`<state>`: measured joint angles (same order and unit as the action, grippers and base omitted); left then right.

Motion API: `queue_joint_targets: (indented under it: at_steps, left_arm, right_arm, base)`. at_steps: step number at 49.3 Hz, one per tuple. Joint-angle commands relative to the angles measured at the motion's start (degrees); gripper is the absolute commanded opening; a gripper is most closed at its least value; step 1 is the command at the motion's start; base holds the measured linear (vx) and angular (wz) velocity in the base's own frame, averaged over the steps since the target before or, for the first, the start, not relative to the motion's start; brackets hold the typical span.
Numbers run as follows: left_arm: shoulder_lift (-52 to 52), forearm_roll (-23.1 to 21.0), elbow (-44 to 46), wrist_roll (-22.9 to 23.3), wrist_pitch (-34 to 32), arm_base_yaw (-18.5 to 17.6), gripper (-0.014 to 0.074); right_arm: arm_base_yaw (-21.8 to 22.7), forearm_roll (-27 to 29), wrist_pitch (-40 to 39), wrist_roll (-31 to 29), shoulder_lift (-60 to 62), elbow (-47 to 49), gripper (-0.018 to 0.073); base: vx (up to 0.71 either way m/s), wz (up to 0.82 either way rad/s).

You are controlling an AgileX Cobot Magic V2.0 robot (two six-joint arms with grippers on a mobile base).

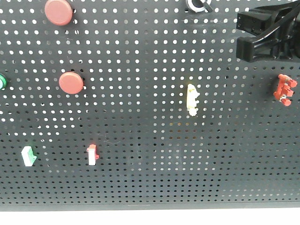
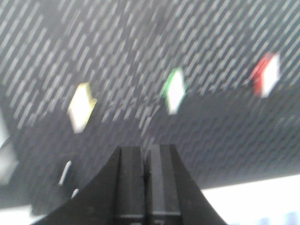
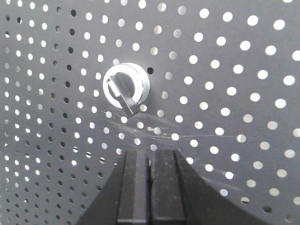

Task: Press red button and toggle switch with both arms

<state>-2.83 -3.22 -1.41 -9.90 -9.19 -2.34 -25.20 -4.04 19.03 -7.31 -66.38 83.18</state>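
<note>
A dark pegboard [image 1: 150, 154] fills the front view. Two round red buttons are mounted at its upper left, one [image 1: 58, 11] at the top edge and one [image 1: 71, 82] lower down. A green part [image 1: 2, 81] is cut off at the left edge. Small rocker switches are seen along the board: green [image 1: 28, 156] and red [image 1: 92, 154] low on the left, yellow [image 1: 191, 99] near the middle with its long axis upright, and a red block [image 1: 284, 88] at the right edge.

The right arm [image 1: 267, 35] enters from the upper right, reaching leftward across the board. In its wrist view the right gripper [image 3: 150, 164] is seen with the fingers pressed together, holding nothing. It is pointed at a silver rotary switch [image 3: 125, 85] just beyond its tip, apart from it. The switch's flat handle is slanted, running from upper left to lower right.

The left wrist view is badly blurred. The left gripper [image 2: 146, 161] appears closed and empty, aimed at the board below three switches: yellow [image 2: 81, 106], green [image 2: 174, 90] and red [image 2: 266, 74].
</note>
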Motion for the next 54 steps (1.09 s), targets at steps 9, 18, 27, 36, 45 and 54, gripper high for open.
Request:
queue_joint_targets:
  at_steps: [9,18,27,36,45,54]
  left_arm:
    - [3.9,-1.4,-2.1,0.9,7.5,4.8,0.0001]
    - [3.9,-1.4,-2.1,0.9,8.5,4.8,0.0001]
    - [3.9,-1.4,-2.1,0.9,8.5,4.8,0.0001]
    - [3.9,-1.4,-2.1,0.9,8.5,4.8,0.0001]
    - [3.9,-1.4,-2.1,0.9,8.5,4.8,0.0001]
    - [3.9,-1.4,-2.1,0.9,8.5,4.8,0.0001]
  right_arm:
    - [0.2,-0.2,-4.8,-0.4,0.9,1.7,-0.0004]
    - [0.2,-0.2,-5.0,-0.4,0.8,1.7,-0.0004]
    - [0.2,-0.2,-5.0,-0.4,0.8,1.7,-0.0004]
    - [0.2,-0.2,-5.0,-0.4,0.8,1.7,-0.0004]
    - [0.2,-0.2,-5.0,-0.4,0.8,1.7,-0.0004]
    - [0.2,-3.8,-3.0,-3.7,1.8,1.1,-0.0004]
  base:
    - [0.00,0.00]
    - [0.00,0.00]
    - [0.00,0.00]
    - [0.00,0.00]
    - [0.00,0.00]
    - [0.00,0.00]
